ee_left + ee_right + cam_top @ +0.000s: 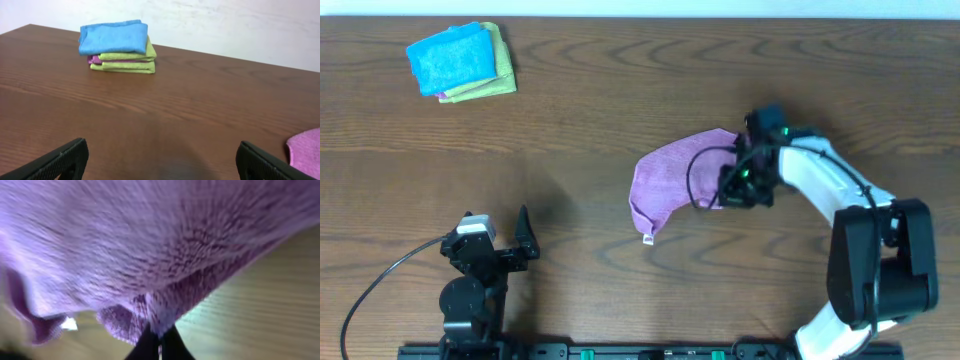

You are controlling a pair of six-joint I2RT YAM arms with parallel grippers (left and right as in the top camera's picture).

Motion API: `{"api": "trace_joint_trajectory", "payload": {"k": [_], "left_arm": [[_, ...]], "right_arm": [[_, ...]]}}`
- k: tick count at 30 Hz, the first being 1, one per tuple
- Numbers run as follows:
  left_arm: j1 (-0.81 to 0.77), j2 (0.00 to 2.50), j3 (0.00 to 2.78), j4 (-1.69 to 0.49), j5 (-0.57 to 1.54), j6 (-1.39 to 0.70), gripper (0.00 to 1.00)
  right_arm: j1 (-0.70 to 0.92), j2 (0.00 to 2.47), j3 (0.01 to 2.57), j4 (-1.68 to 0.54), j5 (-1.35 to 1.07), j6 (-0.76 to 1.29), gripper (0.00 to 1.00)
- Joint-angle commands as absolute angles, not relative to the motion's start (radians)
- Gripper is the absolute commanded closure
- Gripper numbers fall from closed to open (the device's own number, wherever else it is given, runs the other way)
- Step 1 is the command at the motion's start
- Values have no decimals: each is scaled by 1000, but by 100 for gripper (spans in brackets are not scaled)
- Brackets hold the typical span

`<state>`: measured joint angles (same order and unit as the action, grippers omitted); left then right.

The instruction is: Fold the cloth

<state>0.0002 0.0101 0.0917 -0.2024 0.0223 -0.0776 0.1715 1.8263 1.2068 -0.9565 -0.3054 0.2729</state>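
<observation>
A purple cloth (670,178) lies crumpled in the middle of the table, with a small white tag at its lower left corner. My right gripper (732,182) is shut on the cloth's right edge. In the right wrist view the cloth (150,245) fills the frame and hangs from the closed fingertips (160,339), blurred. My left gripper (498,240) is open and empty at the front left, far from the cloth. The left wrist view shows its two spread fingers (160,162) and a corner of the purple cloth (306,150) at the right edge.
A stack of folded cloths (460,62), blue on top of green and pink, sits at the back left; it also shows in the left wrist view (119,46). The brown wooden table (570,120) runs around it.
</observation>
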Motion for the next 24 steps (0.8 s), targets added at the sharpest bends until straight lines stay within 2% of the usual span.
{"api": "trace_joint_trajectory", "payload": {"k": [1,6,13,17,19,24], "left_arm": [[7,4,64,-215,19,-70,5],[7,4,64,-215,19,-70,5],[7,4,64,-215,19,-70,5],[7,4,64,-215,19,-70,5],[7,4,64,-215,19,-70,4],[7,4,64,-215,19,-70,5]], "right_arm": [[170,1823,1388,-1067,-203,243,99],[171,1823,1599,-1293,-78,219,99],[171,1825,1586,-1464,-73,173,99],[173,1826,1586,-1549,24,223,99],[180,1826,1586,-1534,-11,203,99],[195,1826,1587,-1404,-320,22,99]]}}
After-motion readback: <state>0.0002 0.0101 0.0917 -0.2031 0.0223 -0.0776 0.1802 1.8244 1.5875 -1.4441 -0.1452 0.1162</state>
